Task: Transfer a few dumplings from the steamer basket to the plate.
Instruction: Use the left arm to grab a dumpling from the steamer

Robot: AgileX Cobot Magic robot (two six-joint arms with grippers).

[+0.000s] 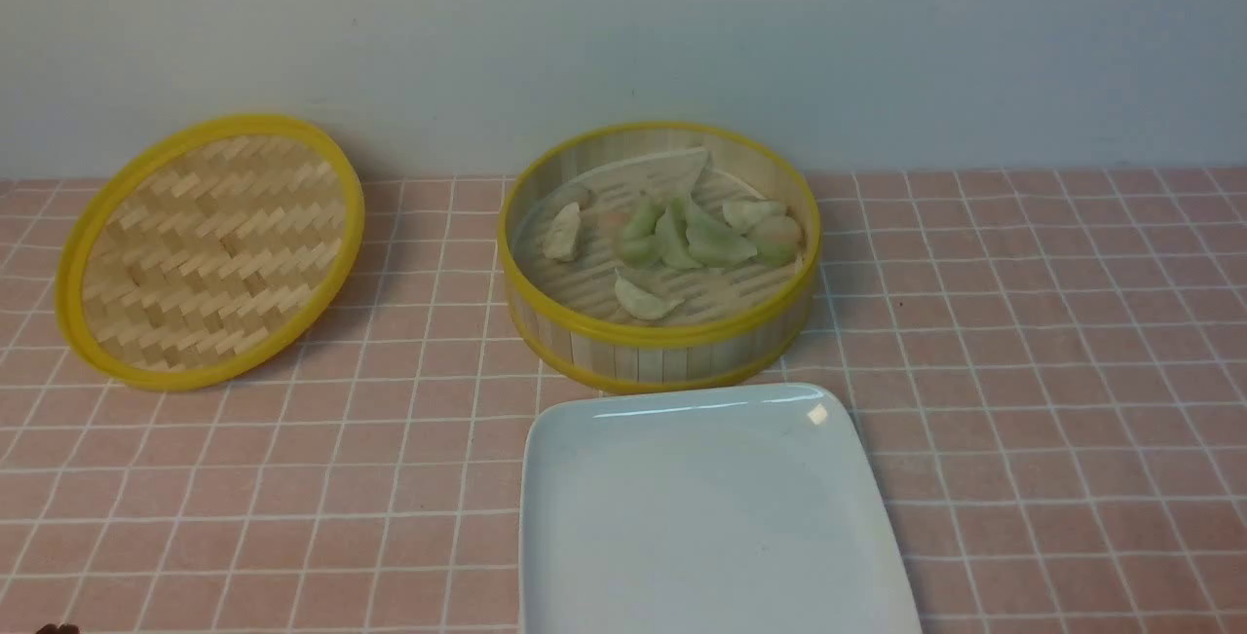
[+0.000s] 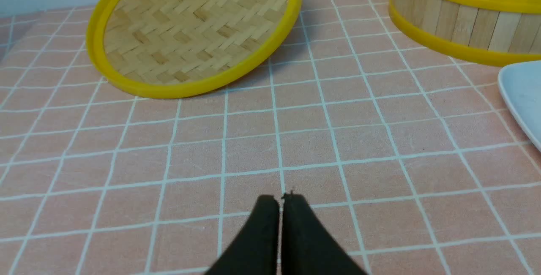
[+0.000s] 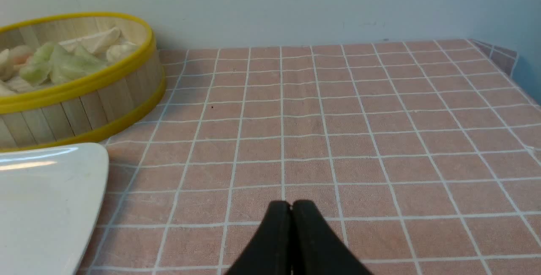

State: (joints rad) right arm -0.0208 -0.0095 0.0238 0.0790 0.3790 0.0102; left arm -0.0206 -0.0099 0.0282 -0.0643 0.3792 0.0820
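The steamer basket (image 1: 659,342) stands at the middle back of the table and holds several pale green and cream dumplings (image 1: 716,242). The white plate (image 1: 711,517) lies just in front of it with nothing on it. My left gripper (image 2: 281,199) is shut and empty, low over the cloth, well short of the basket (image 2: 460,23) and the plate's edge (image 2: 522,93). My right gripper (image 3: 291,204) is shut and empty over the cloth, off to the side of the plate (image 3: 46,199) and the basket (image 3: 84,102). Neither gripper shows clearly in the front view.
The flat woven lid (image 1: 209,249) with a yellow rim lies tilted at the back left, also in the left wrist view (image 2: 194,34). A pink checked cloth (image 1: 1052,371) covers the table. A pale wall stands behind. The table's right edge shows in the right wrist view (image 3: 513,66).
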